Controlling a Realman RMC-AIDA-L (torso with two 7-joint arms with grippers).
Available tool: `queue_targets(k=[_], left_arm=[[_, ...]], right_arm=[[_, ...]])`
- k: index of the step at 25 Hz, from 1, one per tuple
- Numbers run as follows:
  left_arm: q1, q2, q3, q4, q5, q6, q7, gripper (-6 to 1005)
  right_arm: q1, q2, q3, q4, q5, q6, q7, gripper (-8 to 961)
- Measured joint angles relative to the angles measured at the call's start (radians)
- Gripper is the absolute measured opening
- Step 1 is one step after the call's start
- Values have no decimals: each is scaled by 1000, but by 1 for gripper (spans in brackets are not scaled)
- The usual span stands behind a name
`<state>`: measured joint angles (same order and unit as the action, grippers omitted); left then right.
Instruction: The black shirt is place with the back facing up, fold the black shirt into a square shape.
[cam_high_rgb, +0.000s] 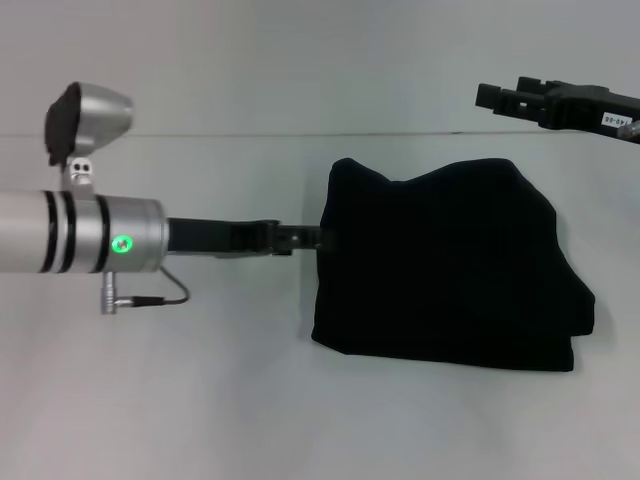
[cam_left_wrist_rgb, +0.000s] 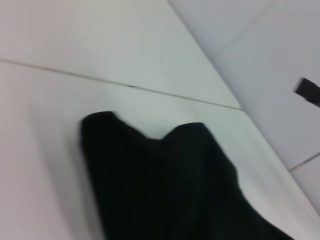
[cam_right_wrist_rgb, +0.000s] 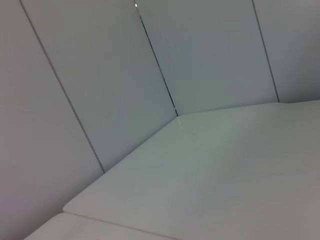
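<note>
The black shirt (cam_high_rgb: 450, 265) lies on the white table as a thick folded bundle, roughly square, with a wavy far edge and layered folds at its right side. My left gripper (cam_high_rgb: 305, 238) reaches in from the left, and its tip is above the middle of the shirt's left edge. The left wrist view shows the shirt (cam_left_wrist_rgb: 165, 185) close up, with two rounded humps along its edge and none of the gripper. My right gripper (cam_high_rgb: 495, 97) hangs raised at the far right, well apart from the shirt. No white print shows on the shirt.
The white table (cam_high_rgb: 200, 400) extends to the left of and in front of the shirt. A seam (cam_high_rgb: 250, 135) runs across its far part. The right wrist view shows only the table's corner (cam_right_wrist_rgb: 225, 165) and grey wall panels (cam_right_wrist_rgb: 100, 75).
</note>
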<state>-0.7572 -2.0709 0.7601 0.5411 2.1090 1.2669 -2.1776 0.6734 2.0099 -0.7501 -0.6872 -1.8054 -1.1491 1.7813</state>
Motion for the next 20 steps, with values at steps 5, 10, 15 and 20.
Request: queue_targets(k=[5,10,15,20], left_arm=[[3,5,-34,-8,62,10,-53,876],[-6,1,-28,-35,67,-9,-75,877],[-13,-2,-9,-74,67,-22,-86,878],[-15,-13,-1,-92,68,-24,-92,880]], right_arm=[[2,0,0,0,0,0,-1,862],[7,-1,0,0,-14,0,3,856],[10,-1,0,0,-24,0,5,851],[11,-1,-2,0,-25,0,4,845]])
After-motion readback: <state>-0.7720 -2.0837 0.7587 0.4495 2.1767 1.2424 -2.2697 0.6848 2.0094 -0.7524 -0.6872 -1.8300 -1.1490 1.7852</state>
